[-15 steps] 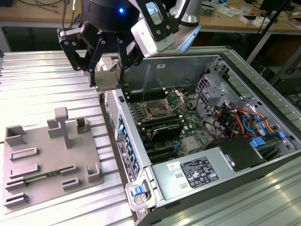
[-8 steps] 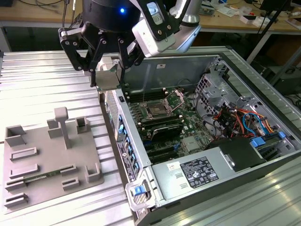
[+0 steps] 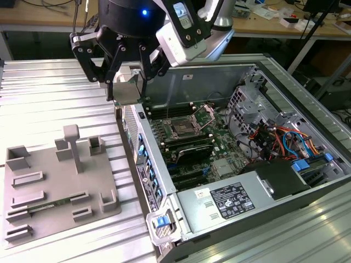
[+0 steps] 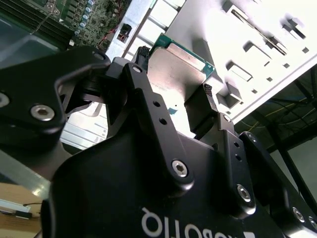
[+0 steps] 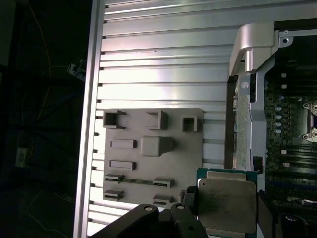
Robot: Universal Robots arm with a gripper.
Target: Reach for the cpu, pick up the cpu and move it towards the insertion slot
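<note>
The hand point(image 3: 127, 82) is clamped on the cpu point(image 3: 126, 93), held up in the air over the computer case point(image 3: 164, 181) wall. Insertion slot point(image 3: 181, 129) sits below it on the motherboard (open, I think). Grey plate point(image 3: 55, 186) lies further out on the table point(image 3: 44, 93).

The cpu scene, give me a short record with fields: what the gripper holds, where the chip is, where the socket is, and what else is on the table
gripper: shut on the cpu
cpu: held in the air above the near wall of the computer case, seen in both wrist views
insertion slot: on the motherboard inside the case, apart from the cpu
grey fixture plate: on the ribbed metal table, at the exterior view's left of the case
</note>
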